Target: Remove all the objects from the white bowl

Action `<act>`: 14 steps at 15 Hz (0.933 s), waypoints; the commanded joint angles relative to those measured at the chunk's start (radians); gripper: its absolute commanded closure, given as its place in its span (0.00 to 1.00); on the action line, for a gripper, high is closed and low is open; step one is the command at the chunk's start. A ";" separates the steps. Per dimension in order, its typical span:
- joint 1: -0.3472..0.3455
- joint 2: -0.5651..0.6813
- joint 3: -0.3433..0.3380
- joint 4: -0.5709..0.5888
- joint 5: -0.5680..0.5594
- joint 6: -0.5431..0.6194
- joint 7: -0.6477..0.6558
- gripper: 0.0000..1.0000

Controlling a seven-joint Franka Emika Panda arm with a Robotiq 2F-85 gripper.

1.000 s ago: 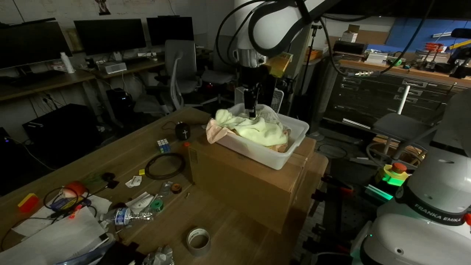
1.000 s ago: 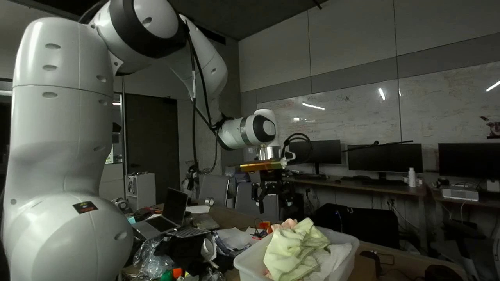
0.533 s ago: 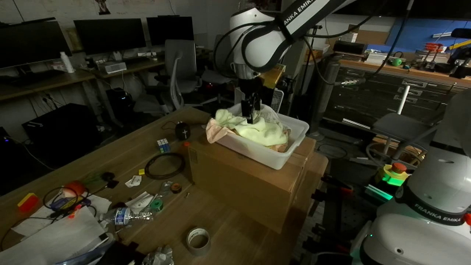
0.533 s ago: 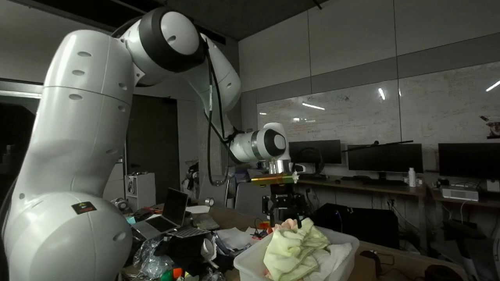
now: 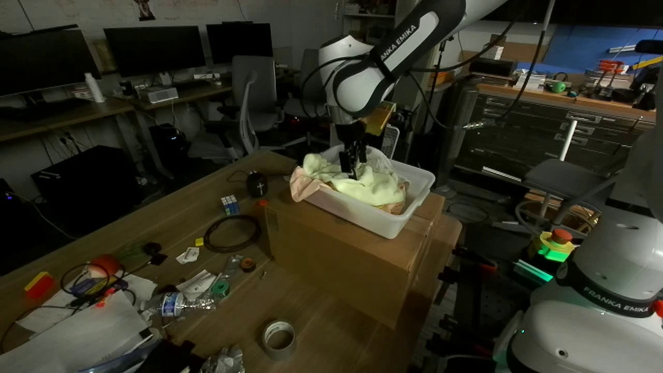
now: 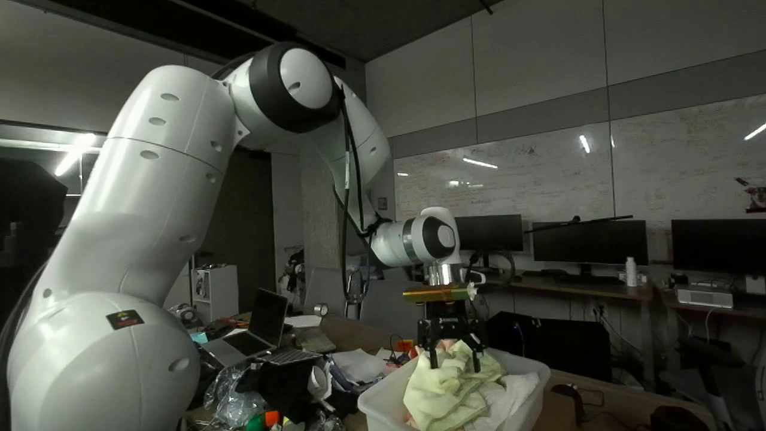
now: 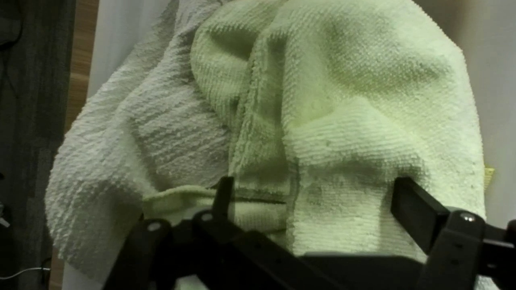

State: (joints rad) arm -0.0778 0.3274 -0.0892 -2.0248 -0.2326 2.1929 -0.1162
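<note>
The white bowl is a rectangular white tub (image 5: pixel 357 211) (image 6: pixel 383 400) holding crumpled cloths. A pale yellow-green towel (image 5: pixel 370 187) (image 6: pixel 440 392) lies on top and fills most of the wrist view (image 7: pixel 363 80). A white towel (image 6: pixel 514 392) (image 7: pixel 121 149) lies beside it. A peach cloth (image 5: pixel 303 186) hangs over one end of the tub. My gripper (image 6: pixel 455 366) (image 5: pixel 350 172) points down over the yellow-green towel. In the wrist view its fingers stand wide apart with towel below and between the tips (image 7: pixel 314 183). Whether the tips touch the towel is unclear.
The tub stands on a cardboard box (image 5: pixel 336 259) on a wooden table (image 5: pixel 321 331). The table also bears a tape roll (image 5: pixel 279 340), a cable coil (image 5: pixel 232 234), a puzzle cube (image 5: pixel 230 205), a plastic bottle (image 5: pixel 176 304) and papers. A laptop (image 6: pixel 263 326) stands farther along.
My gripper has come down from above the tub to the yellow-green towel, moving right in an exterior view. Its fingers stay open. The tub and cloths look unmoved.
</note>
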 commanded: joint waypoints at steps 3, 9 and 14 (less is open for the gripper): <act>-0.016 0.088 0.019 0.069 0.030 -0.018 -0.092 0.00; -0.020 0.129 0.031 0.072 0.051 -0.029 -0.109 0.34; -0.020 0.074 0.027 0.078 0.076 -0.077 -0.103 0.73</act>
State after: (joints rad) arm -0.0827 0.4380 -0.0739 -1.9644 -0.1842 2.1626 -0.2007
